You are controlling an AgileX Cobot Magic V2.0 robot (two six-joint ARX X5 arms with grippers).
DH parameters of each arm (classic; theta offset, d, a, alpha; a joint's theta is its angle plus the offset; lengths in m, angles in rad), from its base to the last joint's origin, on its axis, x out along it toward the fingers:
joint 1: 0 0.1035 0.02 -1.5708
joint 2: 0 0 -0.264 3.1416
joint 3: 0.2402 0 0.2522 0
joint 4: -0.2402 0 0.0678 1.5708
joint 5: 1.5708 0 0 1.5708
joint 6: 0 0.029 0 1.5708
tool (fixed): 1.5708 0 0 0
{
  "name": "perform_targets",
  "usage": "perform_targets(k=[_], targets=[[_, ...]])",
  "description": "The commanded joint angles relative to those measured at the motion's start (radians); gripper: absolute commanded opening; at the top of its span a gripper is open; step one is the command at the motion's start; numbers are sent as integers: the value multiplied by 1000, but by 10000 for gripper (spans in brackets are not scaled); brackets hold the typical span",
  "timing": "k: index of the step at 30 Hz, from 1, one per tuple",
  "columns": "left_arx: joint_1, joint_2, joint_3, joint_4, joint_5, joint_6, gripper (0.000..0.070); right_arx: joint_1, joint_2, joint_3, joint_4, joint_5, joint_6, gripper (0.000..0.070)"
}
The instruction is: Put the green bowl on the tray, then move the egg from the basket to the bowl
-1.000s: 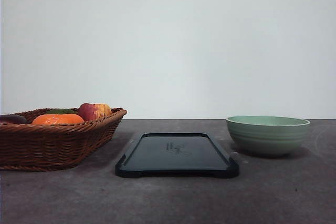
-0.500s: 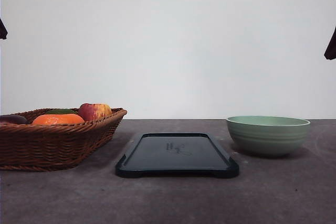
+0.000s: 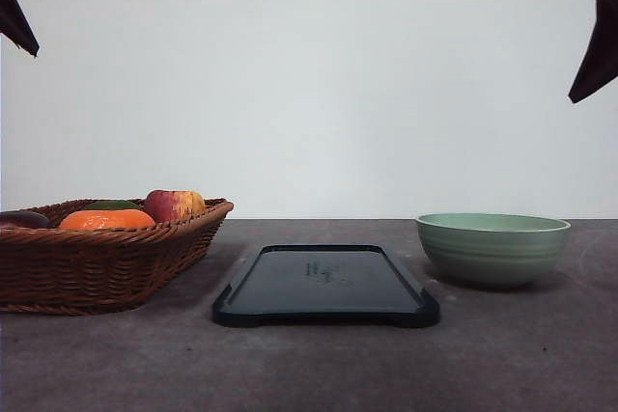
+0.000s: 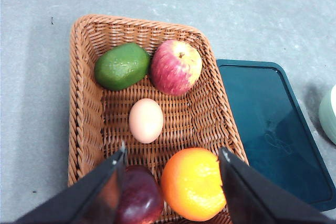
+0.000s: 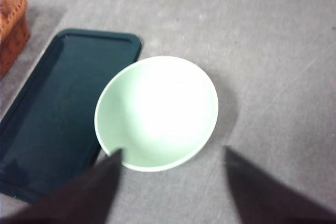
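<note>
Ahead, in your front view, the green bowl (image 3: 492,248) stands on the grey table (image 3: 319,364) just right of the tray (image 3: 325,285), apart from it; the basket (image 3: 101,253) sits left.

From your left wrist, the left gripper (image 4: 172,190) hangs above the basket (image 4: 86,103), fingers spread wide, holding nothing. The egg (image 4: 146,120) lies mid-basket among an apple (image 4: 176,67), an avocado (image 4: 122,66), an orange (image 4: 192,183) and a dark plum (image 4: 139,196).

From your right wrist, the right gripper (image 5: 170,187) hovers over the bowl (image 5: 156,113), fingers wide apart and empty, with the tray (image 5: 50,114) beside it.
</note>
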Motion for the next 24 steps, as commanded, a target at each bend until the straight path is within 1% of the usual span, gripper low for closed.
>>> perform_targets(k=[1,3,6,9,12,14,18,20,24], targets=[[-2,2,19,10,6,6,360,0,4,20,-1,-4,1,460],[-2,2,19,9,6,6,360,0,5,24,-16,-4,12,444],[-2,2,19,10,6,6,360,0,16,51,-69,-5,35,389],[-2,2,19,10,6,6,360,-2,49,115,-162,-3,50,387],[-2,2,19,9,6,6,360,-3,110,207,-279,2,76,388],[-2,2,19,9,6,6,358,-3,167,282,-366,6,78,388],[-2,2,19,10,6,6,356,-3,284,410,-483,7,62,387],[-2,2,19,10,6,6,356,-3,347,468,-532,7,39,387],[-2,2,19,10,6,6,355,-3,468,558,-585,8,-3,387]])
